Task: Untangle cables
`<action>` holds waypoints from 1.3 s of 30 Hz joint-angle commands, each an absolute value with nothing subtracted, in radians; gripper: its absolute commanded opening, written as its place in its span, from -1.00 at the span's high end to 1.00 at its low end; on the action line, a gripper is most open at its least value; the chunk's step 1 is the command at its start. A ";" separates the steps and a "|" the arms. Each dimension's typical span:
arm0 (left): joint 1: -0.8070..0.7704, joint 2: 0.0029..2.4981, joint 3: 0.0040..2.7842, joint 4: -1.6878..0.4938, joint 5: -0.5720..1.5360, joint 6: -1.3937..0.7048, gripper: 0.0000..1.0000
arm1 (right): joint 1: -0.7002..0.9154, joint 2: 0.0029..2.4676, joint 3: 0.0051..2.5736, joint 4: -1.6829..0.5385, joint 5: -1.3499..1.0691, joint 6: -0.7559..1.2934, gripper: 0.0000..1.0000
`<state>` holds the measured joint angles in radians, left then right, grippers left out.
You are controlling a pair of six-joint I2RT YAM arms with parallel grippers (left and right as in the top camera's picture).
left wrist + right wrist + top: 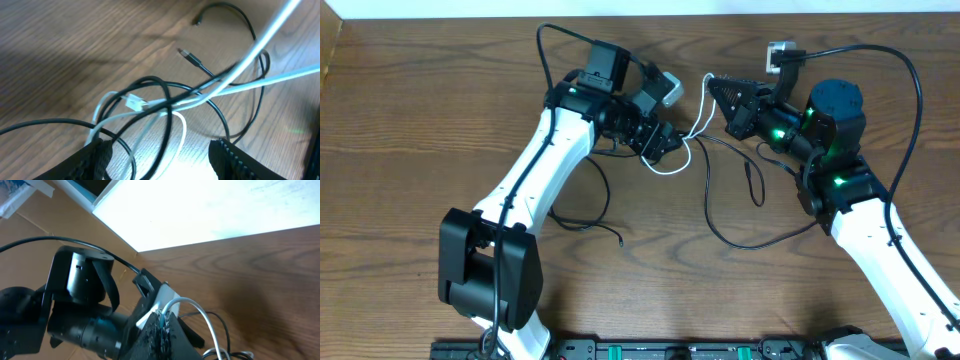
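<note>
The white cable (672, 169) and the black cable (756, 190) lie crossed in the middle of the wooden table. My right gripper (712, 86) is shut on a loop of the white cable (202, 311), which arcs out of the pinched fingertips (162, 322). My left gripper (670, 143) hovers low over the knot, open. In the left wrist view its fingers (97, 155) straddle loops of both cords without clamping them. The white cable (250, 50) runs taut to the upper right, and its plug (135, 102) sits inside a black cable (248, 22) loop.
The black cable trails left to a loose end (620, 240) and right in a wide curve under my right arm (860, 215). Thicker black arm cords (555, 50) arch above both wrists. The table's far edge (640, 15) runs along the top.
</note>
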<state>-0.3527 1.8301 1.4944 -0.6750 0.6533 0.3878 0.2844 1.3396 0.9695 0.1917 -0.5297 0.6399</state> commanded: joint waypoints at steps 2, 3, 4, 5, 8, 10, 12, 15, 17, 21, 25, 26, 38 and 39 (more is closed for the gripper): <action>-0.363 1.831 1.494 -0.690 0.672 0.443 -0.34 | 0.280 1.320 0.987 0.205 -0.527 0.635 0.98; -0.363 1.831 1.494 -0.695 0.665 0.452 -0.34 | 0.280 1.320 0.987 0.209 -0.530 0.636 0.98; -0.363 1.832 1.494 -0.696 0.658 0.453 -0.34 | 0.280 1.320 0.987 0.213 -0.530 0.640 0.98; -0.363 1.833 1.494 -0.696 0.652 0.453 -0.34 | 0.280 1.320 0.987 0.219 -0.531 0.648 0.98; -0.363 1.838 1.494 -0.695 0.643 0.453 -0.34 | 0.280 1.319 0.988 0.233 -0.535 0.658 0.98; -0.363 1.843 1.494 -0.694 0.643 0.453 -0.34 | 0.280 1.319 0.988 0.241 -0.543 0.659 0.98; -0.363 1.850 1.494 -0.691 0.643 0.453 -0.33 | 0.278 1.319 0.989 0.246 -0.554 0.662 0.98; -0.363 1.865 1.494 -0.690 0.642 0.453 -0.33 | 0.274 1.319 0.989 0.247 -0.557 0.666 0.98; -0.363 1.875 1.494 -0.687 0.642 0.453 -0.33 | 0.274 1.319 0.989 0.247 -0.557 0.670 0.98; -0.363 1.890 1.494 -0.679 0.635 0.453 -0.15 | 0.273 1.319 0.989 0.247 -0.557 0.669 0.98; -0.363 1.892 1.494 -0.668 0.583 0.453 0.46 | 0.267 1.319 0.989 0.246 -0.558 0.669 0.98; -0.363 1.892 1.494 -0.666 0.569 0.453 0.51 | 0.266 1.319 0.989 0.246 -0.558 0.672 0.98; -0.321 1.892 1.494 -0.616 0.111 0.386 0.85 | 0.242 1.318 0.988 0.243 -0.560 0.682 0.98; -0.290 1.892 1.494 -0.616 0.112 0.363 0.85 | 0.228 1.314 0.988 0.243 -0.560 0.689 0.98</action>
